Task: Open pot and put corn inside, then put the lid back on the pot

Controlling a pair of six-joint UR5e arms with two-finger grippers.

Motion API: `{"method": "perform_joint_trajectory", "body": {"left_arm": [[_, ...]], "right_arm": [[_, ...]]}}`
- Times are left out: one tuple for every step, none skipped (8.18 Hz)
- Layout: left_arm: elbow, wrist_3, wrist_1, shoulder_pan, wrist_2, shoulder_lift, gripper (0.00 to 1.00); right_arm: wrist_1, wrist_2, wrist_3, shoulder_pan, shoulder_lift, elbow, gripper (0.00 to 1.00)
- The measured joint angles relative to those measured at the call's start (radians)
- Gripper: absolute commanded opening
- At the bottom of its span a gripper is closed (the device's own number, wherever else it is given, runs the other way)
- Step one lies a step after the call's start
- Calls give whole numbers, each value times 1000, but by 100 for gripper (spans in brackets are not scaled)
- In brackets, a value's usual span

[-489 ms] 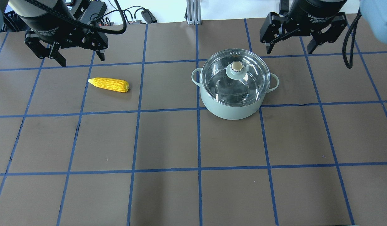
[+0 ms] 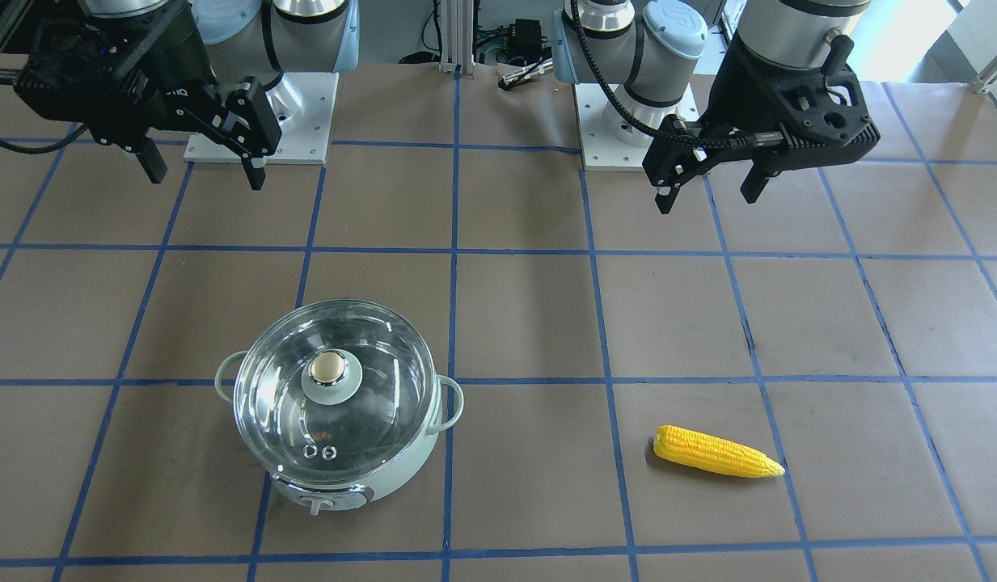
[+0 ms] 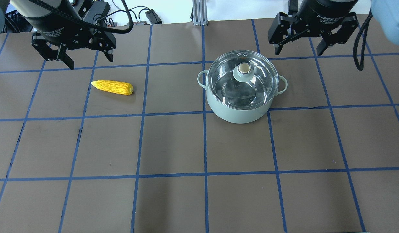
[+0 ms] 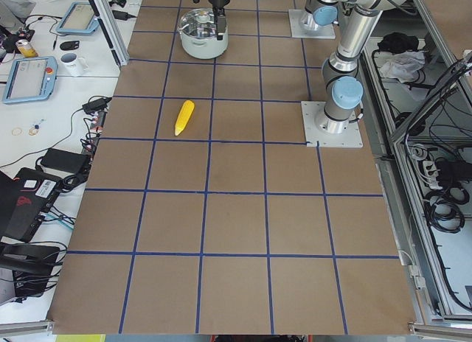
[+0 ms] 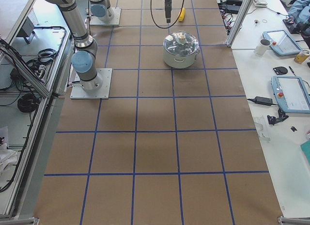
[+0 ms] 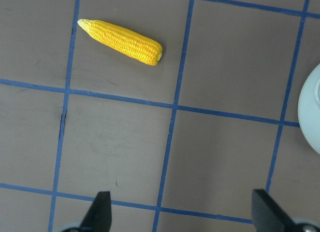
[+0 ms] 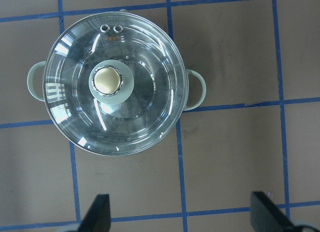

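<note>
The pale green pot [image 3: 241, 113] stands right of centre with the clear glass lid [image 3: 228, 87] seated on it and its knob [image 3: 244, 68] on top. It also shows in the front view [image 2: 409, 469] and the right wrist view [image 7: 196, 89]. The yellow corn [image 3: 112, 87] lies flat on the table to the left, tip pointing left. It also shows in the left wrist view [image 6: 122, 41]. My left gripper [image 3: 91, 63] is open and empty, hovering just behind the corn. My right gripper [image 3: 298, 52] is open and empty, hovering behind and to the right of the pot.
The brown table is marked with a blue tape grid. Both arm bases [image 2: 259, 121] [image 2: 635, 121] sit at the robot's edge. An aluminium post [image 3: 199, 13] and cables stand at the far edge. Side benches hold tablets [image 5: 288, 91] and a mug [image 5: 264, 46].
My left gripper has shifted slightly to the right, still open. The right gripper, pot, lid and corn have not moved.
</note>
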Motion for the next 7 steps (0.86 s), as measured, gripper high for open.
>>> {"method": "perform_joint_trajectory", "body": {"left_arm": [[2, -9, 7, 1, -15, -4, 100], [-2, -24, 44, 3, -22, -10, 100], [-9, -77, 104, 9, -22, -22, 100], [-16, -181, 152, 13, -21, -48, 100], [-24, -306, 206, 16, -16, -80, 100], [-33, -425, 242, 23, -14, -111, 100], [-39, -529, 260, 40, -14, -137, 100]], "right_arm": [[0, 0, 0, 0, 0, 0, 100], [0, 0, 0, 0, 0, 0, 100], [0, -1, 0, 0, 0, 0, 100], [0, -1, 0, 0, 0, 0, 100], [0, -1, 0, 0, 0, 0, 100], [0, 0, 0, 0, 0, 0, 100], [1, 0, -1, 0, 0, 0, 100]]}}
